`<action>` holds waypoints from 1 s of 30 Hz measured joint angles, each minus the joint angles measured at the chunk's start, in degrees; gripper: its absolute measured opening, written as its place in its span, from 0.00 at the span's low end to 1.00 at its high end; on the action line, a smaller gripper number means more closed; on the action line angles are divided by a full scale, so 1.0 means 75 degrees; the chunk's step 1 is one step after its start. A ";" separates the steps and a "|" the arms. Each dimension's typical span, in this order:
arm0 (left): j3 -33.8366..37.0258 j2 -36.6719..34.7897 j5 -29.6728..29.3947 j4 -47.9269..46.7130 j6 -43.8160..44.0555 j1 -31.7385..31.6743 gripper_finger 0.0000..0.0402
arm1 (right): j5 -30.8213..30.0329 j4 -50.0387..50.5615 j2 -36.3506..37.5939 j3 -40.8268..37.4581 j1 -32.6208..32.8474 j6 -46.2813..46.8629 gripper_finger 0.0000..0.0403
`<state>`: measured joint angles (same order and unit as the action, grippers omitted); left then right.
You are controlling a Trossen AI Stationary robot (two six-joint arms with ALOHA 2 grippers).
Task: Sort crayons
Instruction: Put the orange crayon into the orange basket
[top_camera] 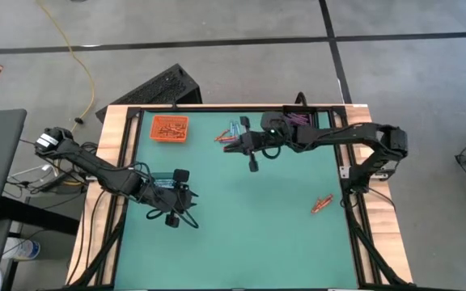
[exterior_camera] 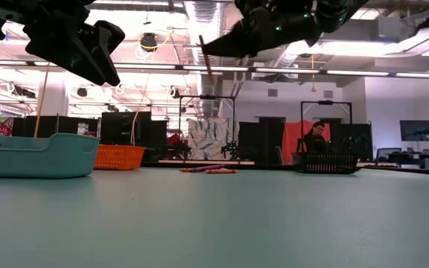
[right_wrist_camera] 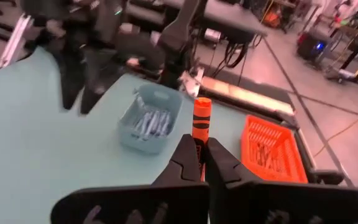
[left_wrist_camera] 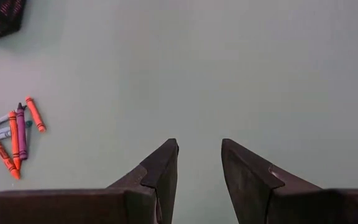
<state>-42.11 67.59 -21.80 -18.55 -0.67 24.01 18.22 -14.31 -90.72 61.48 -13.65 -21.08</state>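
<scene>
Orange crayon (right_wrist_camera: 202,118) pinched in raised right gripper (right_wrist_camera: 202,163); left gripper (left_wrist_camera: 199,163) hovers, seemingly low, empty, parted.

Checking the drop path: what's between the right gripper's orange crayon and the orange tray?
High view: a few loose crayons on the green mat between the orange crayon in the right gripper and the orange mesh tray.

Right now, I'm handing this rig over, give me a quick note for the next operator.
Right gripper: shut on an orange crayon, raised over the table's far side, near the orange tray.
Left gripper: open, empty, above bare mat.
Done: orange crayons lie in the orange tray, pale ones in the blue tray, purple ones in the black tray.
Left: a loose pile and a small group on the mat.
</scene>
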 joint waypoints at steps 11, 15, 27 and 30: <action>-0.0006 0.0000 -0.0007 0.0018 0.0179 0.0000 0.28 | 0.0784 0.0116 -0.2294 0.2355 -0.0461 0.0026 0.00; -0.0006 0.0000 -0.0014 0.0010 0.0378 0.0000 0.28 | 0.1318 0.0503 -0.2922 0.3258 -0.0731 0.0026 0.00; -0.0006 0.0000 -0.0717 -0.0221 0.0995 0.0000 0.28 | 0.2894 0.0536 -0.4645 0.5474 -0.1303 0.0724 0.00; -0.0006 0.0000 -0.1316 -0.0884 0.1391 0.0002 0.28 | 0.3040 0.0594 -0.4843 0.5802 -0.1296 0.0759 0.00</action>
<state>-42.15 67.59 -31.67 -25.17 9.76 24.03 41.02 -9.86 -127.04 104.99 -23.37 -15.39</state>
